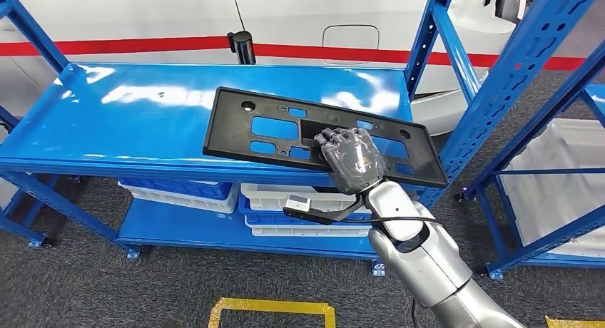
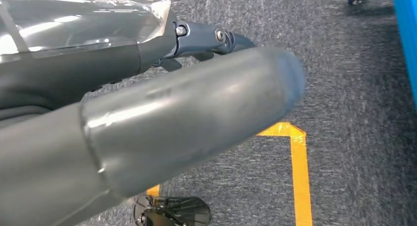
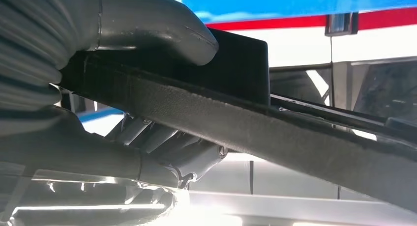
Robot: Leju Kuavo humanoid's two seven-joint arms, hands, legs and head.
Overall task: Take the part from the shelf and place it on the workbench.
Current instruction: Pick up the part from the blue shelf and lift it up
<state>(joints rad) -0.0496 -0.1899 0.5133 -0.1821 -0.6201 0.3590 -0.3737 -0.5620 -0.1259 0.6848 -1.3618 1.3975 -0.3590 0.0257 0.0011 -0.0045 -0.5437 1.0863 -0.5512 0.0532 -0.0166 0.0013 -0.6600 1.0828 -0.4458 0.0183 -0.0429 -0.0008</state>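
I saw the right hand [image 1: 351,159] gripping the near edge of the black part [image 1: 285,132], thumb on one face and fingers on the other. The part (a flat plate with cutouts) was tilted over the front of the blue shelf [image 1: 143,121]. The left hand [image 2: 147,137] hung over grey carpet [image 2: 354,88]; it was open and empty.

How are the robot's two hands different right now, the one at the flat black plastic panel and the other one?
The right hand grips the flat black plastic panel at its near edge, thumb on one face, fingers on the other; the left hand holds nothing.

The right hand is raised to the top blue shelf; the left hand hangs over grey carpet with yellow tape.

Both hands are grey.
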